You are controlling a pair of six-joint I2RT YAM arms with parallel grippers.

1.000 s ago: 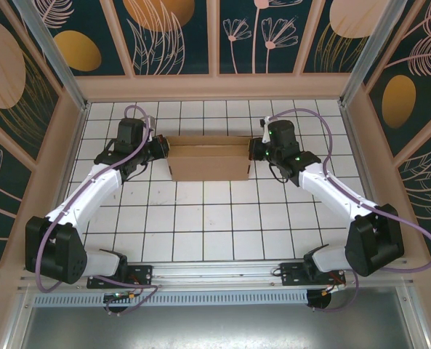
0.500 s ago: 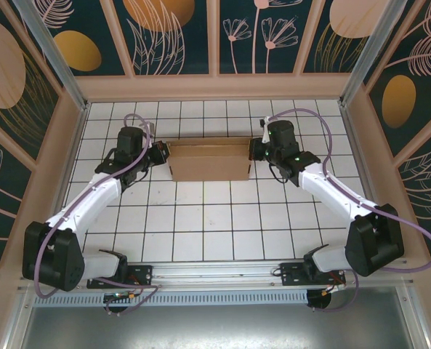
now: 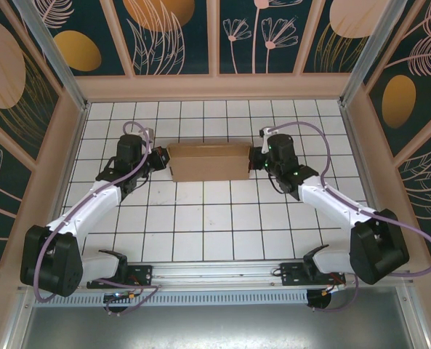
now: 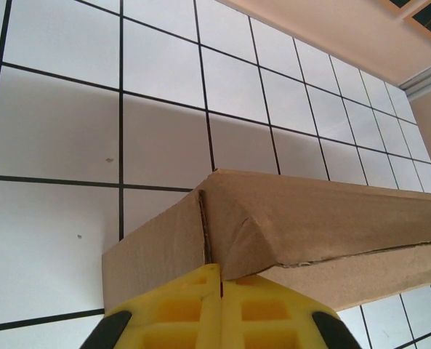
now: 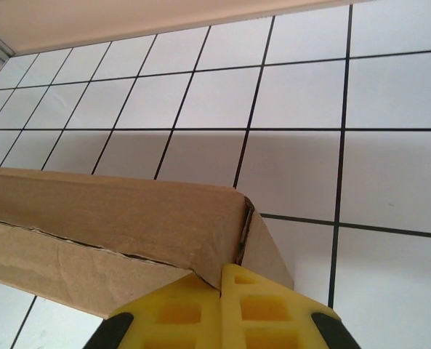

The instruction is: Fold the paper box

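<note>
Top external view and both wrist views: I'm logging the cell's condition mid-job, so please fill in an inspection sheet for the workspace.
Surface: white tiled table with a black grid; a few small dark specks in the left wrist view.
Job's things: brown corrugated cardboard box, top not yet closed, standing up at the far middle of the table.
Clutter: nothing seen.
Grippers: left gripper shut, yellow fingertips against the box's left end; right gripper shut, against its right end.
Cables: purple cables looped along both arms, off the box.
Surroundings: tan wooden frame around the table, teal panels with plant patterns above.
</note>
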